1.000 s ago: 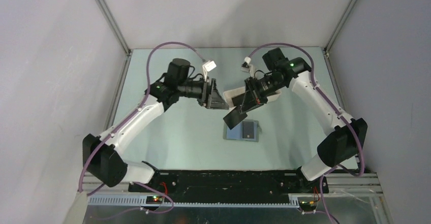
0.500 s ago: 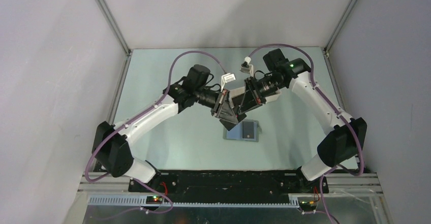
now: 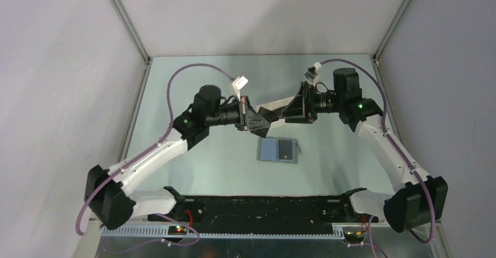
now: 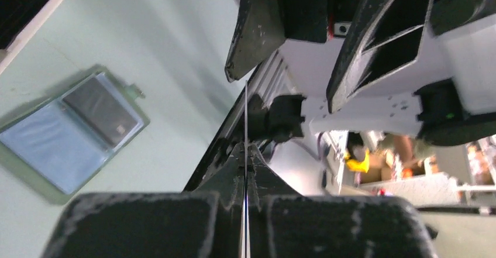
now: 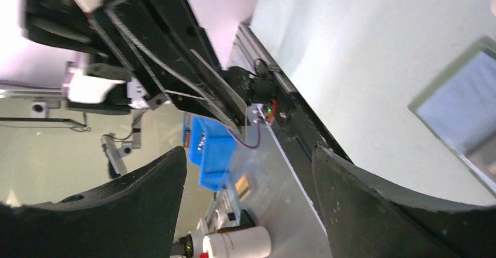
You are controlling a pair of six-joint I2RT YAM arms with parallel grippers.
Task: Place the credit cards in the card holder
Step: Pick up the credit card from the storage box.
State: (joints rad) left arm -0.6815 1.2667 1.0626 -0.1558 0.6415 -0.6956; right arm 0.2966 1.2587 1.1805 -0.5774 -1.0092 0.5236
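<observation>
Left pincer (image 4: 246, 158) pinching card (image 3: 261, 123) edge-on, held in air above desk (image 3: 199, 158), up-left of holder (image 3: 279, 150). Right pincer (image 5: 248, 155) spread, empty. Holder open, flat, stowed card (image 3: 286, 148) inside. Advice: tilt card low, slide edge into free pocket; right pincer pins holder.

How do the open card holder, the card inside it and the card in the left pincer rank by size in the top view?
1. The card holder.
2-3. Unsure: the card inside it lies flat; the held card is tilted and partly hidden.
</observation>
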